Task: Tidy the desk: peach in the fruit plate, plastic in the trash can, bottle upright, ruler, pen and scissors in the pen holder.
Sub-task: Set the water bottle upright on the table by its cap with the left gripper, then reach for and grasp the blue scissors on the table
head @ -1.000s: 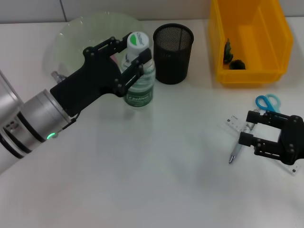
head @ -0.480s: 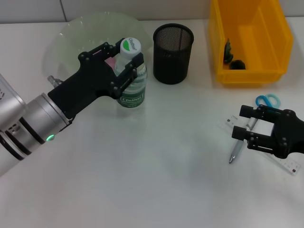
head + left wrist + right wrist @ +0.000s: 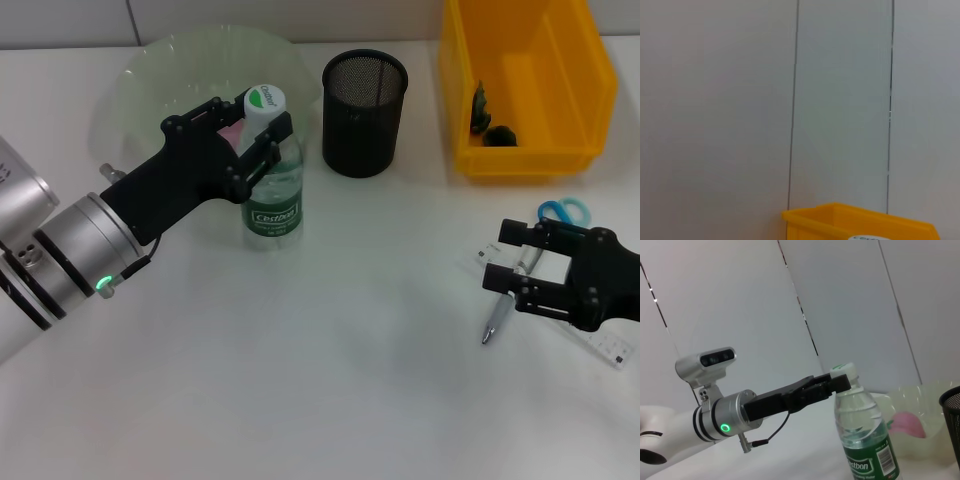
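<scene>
Bottle (image 3: 272, 190) stands upright on the worktop (image 3: 320, 380), its long axis vertical and its white-and-green cap toward the ceiling, just in front of the clear fruit plate (image 3: 150, 70) and beside the black mesh pen holder (image 3: 364, 100). Left arm reaches in low from the near left, stretched diagonally toward the far middle; its left claw (image 3: 255, 130) pinches the bottle at the neck, one finger on each side. A pink peach (image 3: 907, 424) lies in the plate behind it. Far right, the yellow trash can (image 3: 530, 80) holds dark scraps. Right claw (image 3: 502, 265) hovers spread over the pen (image 3: 497, 318), which lies on the clear ruler (image 3: 612, 349), tip toward the robot. Blue-handled scissors (image 3: 562, 212) lie just behind.
</scene>
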